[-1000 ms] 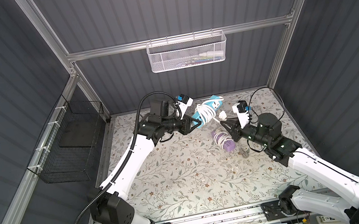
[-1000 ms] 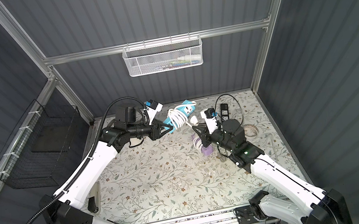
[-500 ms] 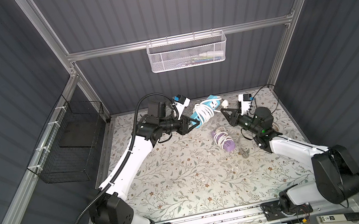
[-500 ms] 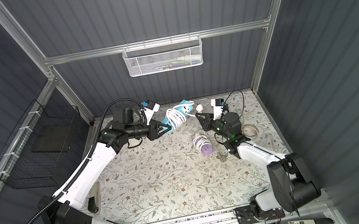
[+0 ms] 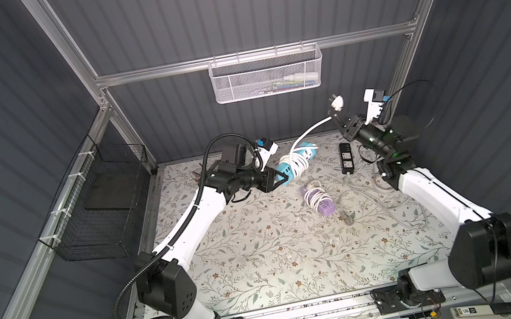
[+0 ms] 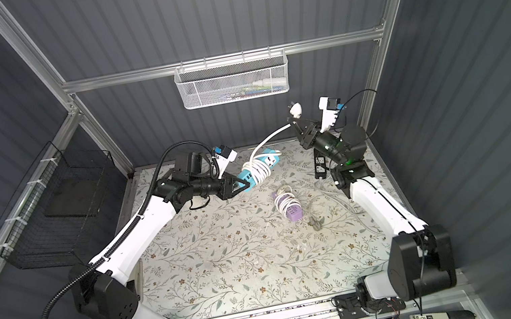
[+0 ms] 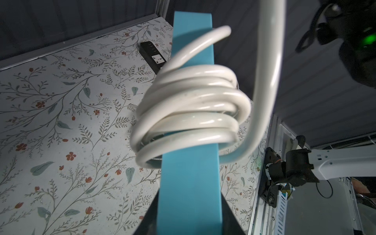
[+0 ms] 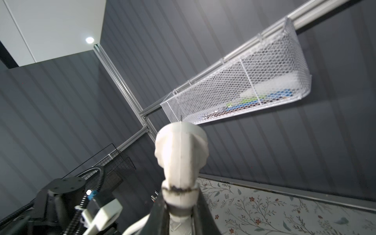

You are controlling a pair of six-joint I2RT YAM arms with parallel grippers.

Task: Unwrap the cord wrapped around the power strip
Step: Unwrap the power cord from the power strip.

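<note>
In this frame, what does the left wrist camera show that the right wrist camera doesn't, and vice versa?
Left wrist only: the blue power strip, the white cord coiled around it, and a black power strip lying on the table. Right wrist only: the plug clamped in the right tool, a white mesh basket and a black wire basket. Both: the floral table cover, dark ribbed walls and a free stretch of cord.

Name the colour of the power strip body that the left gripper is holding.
Turquoise blue. The power strip shows best in the left wrist view.
</note>
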